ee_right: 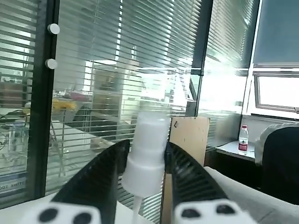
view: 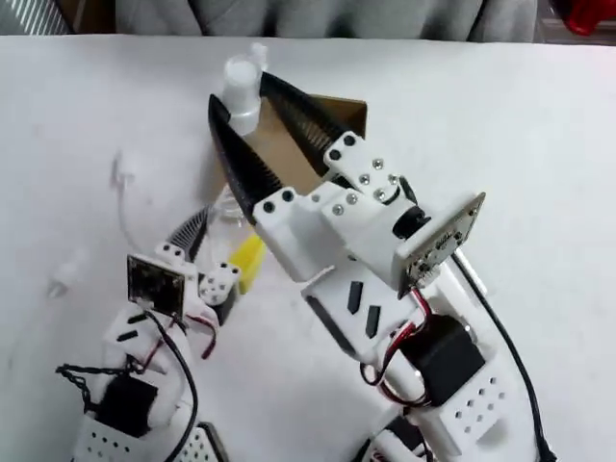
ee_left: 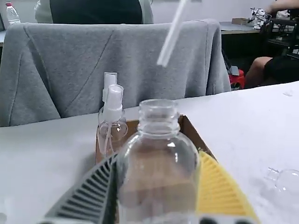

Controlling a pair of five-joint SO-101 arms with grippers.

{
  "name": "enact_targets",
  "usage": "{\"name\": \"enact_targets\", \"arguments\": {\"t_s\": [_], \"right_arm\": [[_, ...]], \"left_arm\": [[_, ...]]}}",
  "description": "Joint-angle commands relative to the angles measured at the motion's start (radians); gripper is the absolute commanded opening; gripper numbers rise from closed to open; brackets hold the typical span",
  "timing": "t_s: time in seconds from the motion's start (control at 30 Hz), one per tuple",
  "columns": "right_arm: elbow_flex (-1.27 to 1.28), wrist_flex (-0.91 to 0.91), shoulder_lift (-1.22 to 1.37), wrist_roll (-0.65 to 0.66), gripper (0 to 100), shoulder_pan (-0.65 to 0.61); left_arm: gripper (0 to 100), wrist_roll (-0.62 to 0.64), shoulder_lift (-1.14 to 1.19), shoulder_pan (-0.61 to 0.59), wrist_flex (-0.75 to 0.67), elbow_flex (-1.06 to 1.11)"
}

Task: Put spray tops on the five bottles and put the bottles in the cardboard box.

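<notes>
Two topped bottles [ee_left: 112, 133] stood in the cardboard box [ee_left: 192, 133]; left gripper [ee_left: 156, 191] clasped an uncapped bottle [ee_left: 158, 154], right gripper [ee_right: 145, 151] pinched a spray top [ee_right: 146, 161].

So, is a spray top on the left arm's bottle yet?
No, the bottle has a bare mouth; the spray top's tube hangs above it.

The right gripper [view: 241, 91] is formed by two long black ribbed fingers [view: 236, 159], fixed to a white plastic housing [view: 308, 231] with small silver screws [view: 365, 178]. On the side of the housing away from the brown cardboard box [view: 348, 114], a flat square camera board [view: 443, 236] is mounted, and red and black wires [view: 393, 356] are led to a black motor block [view: 445, 358]. The left gripper [view: 229, 226] is fitted with one grey ribbed finger [ee_left: 88, 196] and one yellow ribbed finger [ee_left: 219, 191]. Farther from the box, a small black camera board [view: 154, 281] and a thin black cable [view: 183, 380] are carried on its white arm [view: 125, 337].
</notes>
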Motion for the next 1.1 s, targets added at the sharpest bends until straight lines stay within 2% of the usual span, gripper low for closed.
{"name": "enact_targets", "arguments": {"t_s": [0.0, 0.3, 0.8, 1.07], "right_arm": [[-0.017, -0.025, 0.053, -0.005, 1.6, 0.054], [-0.015, -0.099, 0.174, -0.006, 1.6, 0.091], [-0.014, -0.093, 0.134, -0.006, 1.6, 0.087], [-0.02, -0.03, 0.11, -0.005, 1.6, 0.085]], "left_arm": [[2, -0.008, -0.018, 0.005, 0.002, -0.017], [2, -0.008, -0.018, 0.005, 0.002, -0.011], [2, -0.008, -0.018, 0.004, 0.002, -0.002], [2, -0.008, -0.018, 0.004, -0.006, 0.011]]}}
